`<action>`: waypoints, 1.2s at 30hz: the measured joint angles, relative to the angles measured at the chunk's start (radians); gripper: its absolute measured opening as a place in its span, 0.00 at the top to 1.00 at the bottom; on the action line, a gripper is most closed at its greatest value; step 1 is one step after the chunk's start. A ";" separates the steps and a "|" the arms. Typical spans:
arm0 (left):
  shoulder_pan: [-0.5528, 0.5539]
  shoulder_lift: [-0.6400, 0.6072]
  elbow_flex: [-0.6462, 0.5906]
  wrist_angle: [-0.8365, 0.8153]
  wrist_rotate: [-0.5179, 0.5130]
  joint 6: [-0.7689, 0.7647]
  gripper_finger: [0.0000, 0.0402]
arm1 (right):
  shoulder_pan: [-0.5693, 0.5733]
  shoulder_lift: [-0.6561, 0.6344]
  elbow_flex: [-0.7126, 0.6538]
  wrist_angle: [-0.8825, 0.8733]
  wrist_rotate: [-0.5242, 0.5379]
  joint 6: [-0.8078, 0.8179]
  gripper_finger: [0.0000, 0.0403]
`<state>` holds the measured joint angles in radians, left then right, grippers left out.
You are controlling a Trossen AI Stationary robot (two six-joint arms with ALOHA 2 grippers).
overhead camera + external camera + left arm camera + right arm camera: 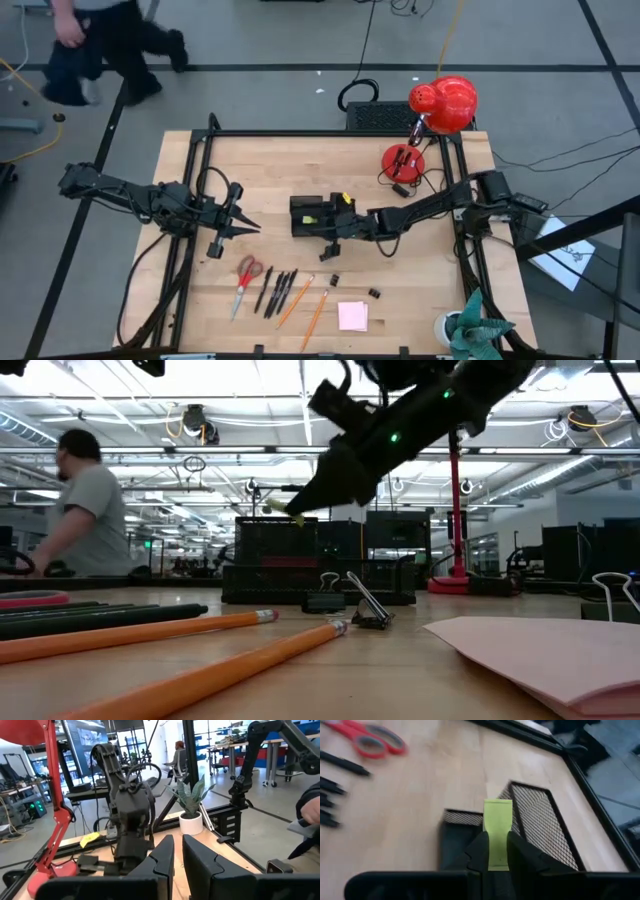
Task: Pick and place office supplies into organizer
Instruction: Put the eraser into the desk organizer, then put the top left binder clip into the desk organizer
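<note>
— Organizer (312,216): black mesh tray, mid-table, a little toward the far edge. Seen in the right wrist view too, open compartments below the fingers.
— And the right gripper (340,218)?
— Hovering over the organizer's right part. Fingers clamped on a small yellow piece (497,834), held flat between them and poking out past the tips above the mesh compartments. Same piece visible as a yellowish tip in the low view (280,508), well above the tray.
— Left gripper (243,228)?
— Off to the left of the organizer, pointing toward it, well apart from it. Fingers (162,855) close together with a narrow gap, nothing between them.
— Rest of the supplies?
— Lying near the front edge. Red-handled scissors (245,279) furthest left, then thin black pens (277,292) side by side, then two orange pencils (305,305) slanted. Pale pink sticky-note pad (352,315) just right of the pencils. Tiny black clips (373,293) scattered between the pad and the organizer; one upright in the low view (325,592).
— Anything else around?
— Red lamp (440,108) with its round base at the far right corner, a potted green plant (470,325) at the near right corner. A person (95,45) beyond the far left of the table.
</note>
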<state>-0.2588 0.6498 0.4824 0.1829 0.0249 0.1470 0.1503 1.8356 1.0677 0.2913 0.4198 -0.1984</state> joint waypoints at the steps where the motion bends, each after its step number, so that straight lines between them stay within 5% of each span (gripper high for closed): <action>1: 0.000 0.000 0.000 0.000 0.000 0.000 0.88 | -0.002 0.011 0.004 0.005 -0.003 -0.004 0.88; 18: 0.000 0.000 0.000 0.005 0.000 -0.018 0.88 | -0.019 0.144 0.008 0.070 -0.027 -0.020 0.87; 36: 0.000 0.000 0.000 0.003 0.000 -0.019 0.88 | -0.016 0.129 0.007 0.092 -0.026 -0.017 0.63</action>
<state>-0.2588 0.6498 0.4824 0.1856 0.0254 0.1283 0.1348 1.9646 1.0743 0.3833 0.3942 -0.2152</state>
